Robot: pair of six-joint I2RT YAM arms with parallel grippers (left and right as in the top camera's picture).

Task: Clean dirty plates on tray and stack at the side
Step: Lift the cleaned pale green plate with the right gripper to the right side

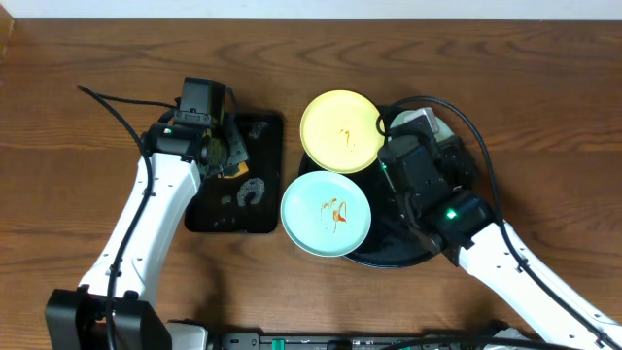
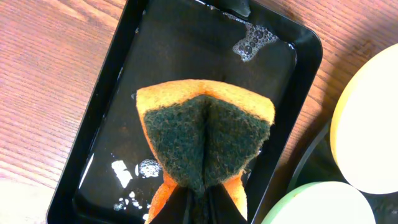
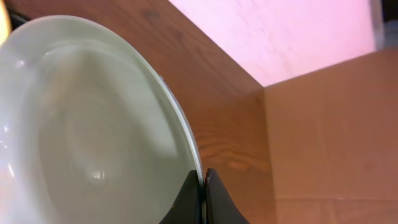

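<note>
A pale yellow plate [image 1: 340, 131] and a pale blue-mint plate [image 1: 327, 212], both with orange smears at centre, lie on the round black tray [image 1: 391, 256]. My right gripper [image 3: 204, 179] is shut on the rim of a second mint plate [image 3: 93, 130] and holds it tilted on edge; in the overhead view it [image 1: 412, 119] shows partly behind the right wrist. My left gripper [image 2: 200, 202] is shut on an orange sponge [image 2: 205, 134], its dark green scouring side folded towards the camera, above the rectangular tray.
The smaller rectangular black tray [image 1: 255, 216] holds soapy water with foam [image 2: 252, 42]. The yellow plate [image 2: 367, 124] and the mint plate [image 2: 317, 205] lie just right of it. Bare wooden table [image 1: 87, 175] surrounds both trays.
</note>
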